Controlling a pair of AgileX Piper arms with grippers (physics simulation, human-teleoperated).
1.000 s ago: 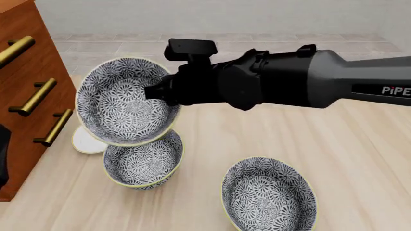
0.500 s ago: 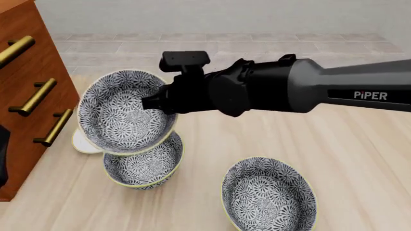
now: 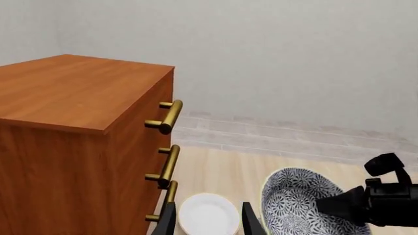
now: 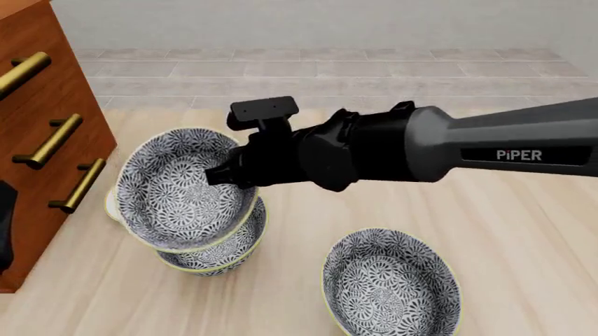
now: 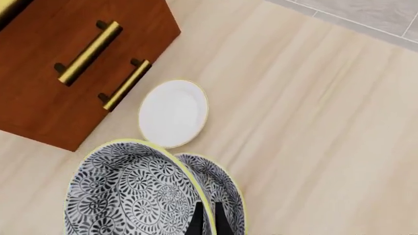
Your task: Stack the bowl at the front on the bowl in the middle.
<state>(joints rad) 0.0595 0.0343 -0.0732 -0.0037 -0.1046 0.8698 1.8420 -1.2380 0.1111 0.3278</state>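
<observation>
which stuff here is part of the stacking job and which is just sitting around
In the job: held bowl, gripped at its rim by the right gripper; bowl under it.
Lying about: third bowl, white dish, wooden drawer cabinet, left gripper.

Third floral bowl (image 4: 391, 285) upright on bench (image 4: 523, 252), nearer camera than right pincer, well apart. Small white dish (image 5: 173, 113) flat on bench, beyond pincer. Wooden drawer cabinet (image 4: 38, 126), brass handles (image 4: 39, 143), left of pincer.
</observation>
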